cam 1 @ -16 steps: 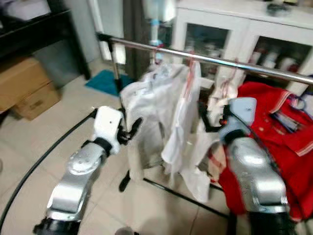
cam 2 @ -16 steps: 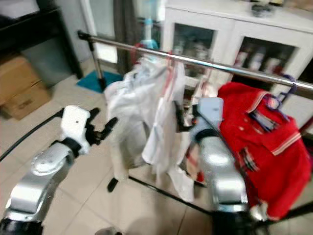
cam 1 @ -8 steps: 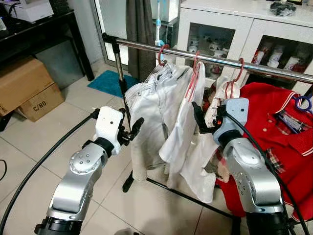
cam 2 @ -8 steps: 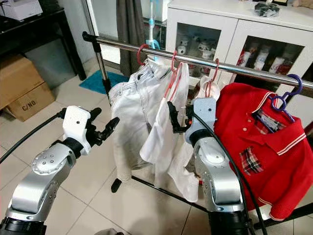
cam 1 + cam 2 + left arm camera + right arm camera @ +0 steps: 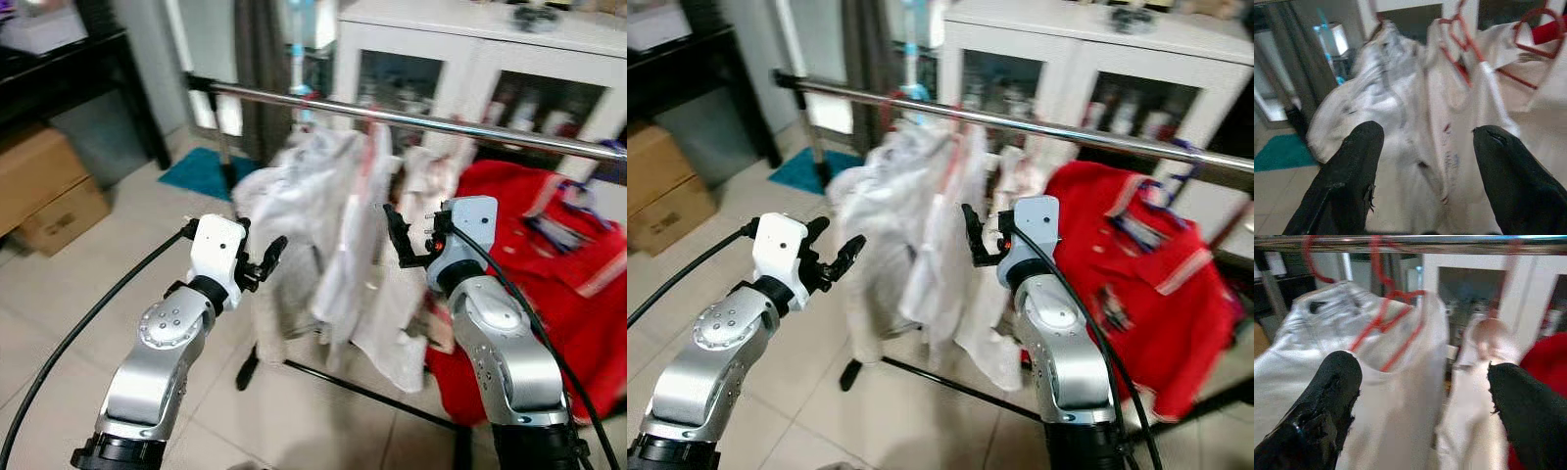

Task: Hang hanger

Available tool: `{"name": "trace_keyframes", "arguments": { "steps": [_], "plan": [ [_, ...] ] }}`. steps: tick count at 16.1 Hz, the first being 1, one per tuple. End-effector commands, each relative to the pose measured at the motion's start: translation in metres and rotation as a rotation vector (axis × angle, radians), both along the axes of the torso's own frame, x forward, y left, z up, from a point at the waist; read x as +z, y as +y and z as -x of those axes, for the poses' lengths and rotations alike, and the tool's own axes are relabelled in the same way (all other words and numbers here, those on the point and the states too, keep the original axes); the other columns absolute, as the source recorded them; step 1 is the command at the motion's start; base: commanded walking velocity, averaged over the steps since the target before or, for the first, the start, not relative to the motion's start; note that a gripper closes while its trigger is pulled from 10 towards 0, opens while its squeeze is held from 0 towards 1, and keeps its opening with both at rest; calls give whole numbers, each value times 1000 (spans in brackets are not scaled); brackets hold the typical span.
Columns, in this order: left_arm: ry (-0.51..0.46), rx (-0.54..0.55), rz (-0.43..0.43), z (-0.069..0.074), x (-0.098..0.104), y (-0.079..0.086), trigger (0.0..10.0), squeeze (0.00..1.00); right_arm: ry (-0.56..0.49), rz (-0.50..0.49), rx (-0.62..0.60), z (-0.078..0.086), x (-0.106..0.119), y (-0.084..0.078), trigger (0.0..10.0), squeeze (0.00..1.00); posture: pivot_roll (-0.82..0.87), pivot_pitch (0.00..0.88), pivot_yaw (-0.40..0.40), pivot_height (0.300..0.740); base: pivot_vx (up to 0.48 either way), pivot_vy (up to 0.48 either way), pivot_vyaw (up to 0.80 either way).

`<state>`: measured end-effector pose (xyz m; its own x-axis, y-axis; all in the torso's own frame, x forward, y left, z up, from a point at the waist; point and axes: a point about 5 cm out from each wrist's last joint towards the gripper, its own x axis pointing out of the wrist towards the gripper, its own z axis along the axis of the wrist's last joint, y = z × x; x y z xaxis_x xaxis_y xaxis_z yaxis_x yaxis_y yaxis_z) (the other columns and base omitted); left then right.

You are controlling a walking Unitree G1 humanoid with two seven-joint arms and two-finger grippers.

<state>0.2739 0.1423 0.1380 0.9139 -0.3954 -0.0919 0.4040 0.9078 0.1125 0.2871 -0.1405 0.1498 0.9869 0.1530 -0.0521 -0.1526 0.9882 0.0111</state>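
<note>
The left gripper (image 5: 263, 264) is raised at chest height with its two black fingers spread apart and holding nothing, and just ahead of it hang the blurred white garments (image 5: 313, 211) on thin red wire hangers (image 5: 1388, 316). The right gripper (image 5: 400, 240) is also lifted, its fingers apart and empty, with the white clothes directly in front of it and a red collared shirt (image 5: 1161, 284) hanging off to its right side. All the clothes hang from a horizontal shiny metal rail (image 5: 441, 125) that runs above and beyond both grippers; in the right wrist view the red hanger hooks curl up to that rail. The hooks themselves are smeared by motion blur in the head views. Behind the rail stands a white cabinet with glass doors (image 5: 490, 69). Well off to the left gripper's left sit brown cardboard boxes (image 5: 44, 196) on the pale tiled floor (image 5: 69, 284), and a teal mat (image 5: 196, 168) lies on the floor beyond the left gripper.
</note>
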Motion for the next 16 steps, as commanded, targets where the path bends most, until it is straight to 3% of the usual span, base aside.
{"name": "trace_keyframes", "arguments": {
  "steps": [1, 3, 4, 5, 6, 16],
  "plan": [
    [-22, -1, -5, -4, 5, -1, 10000, 0, -5, 7, -2, 0, 0, -1, 10000, 1000, -67, 0, 26, 740, 0, -270, 0],
    [-23, -2, -5, -4, 5, -1, 10000, 0, -5, 8, -3, 0, 0, -1, 10000, 1000, -71, 0, 28, 740, 0, -281, 0],
    [-24, -6, -4, -5, 5, -1, 10000, 0, -4, 11, -6, 0, -1, -1, 10000, 741, -74, 0, 30, 740, 0, -300, 0],
    [-24, -7, -3, -5, 5, -2, 10000, 0, -3, 13, -7, 0, -1, -2, 10000, 741, -76, 0, 30, 740, 0, -300, 0],
    [-25, -8, -3, -5, 5, -2, 10000, 0, -2, 16, -8, 0, -1, -2, 10000, 0, -76, 0, 30, 740, 0, -307, 0],
    [-29, -10, -11, -5, 4, -1, 10000, 0, 7, 21, -4, 0, -2, -1, 10000, 0, -73, 0, 26, 740, 0, -307, 0]
  ]
}}
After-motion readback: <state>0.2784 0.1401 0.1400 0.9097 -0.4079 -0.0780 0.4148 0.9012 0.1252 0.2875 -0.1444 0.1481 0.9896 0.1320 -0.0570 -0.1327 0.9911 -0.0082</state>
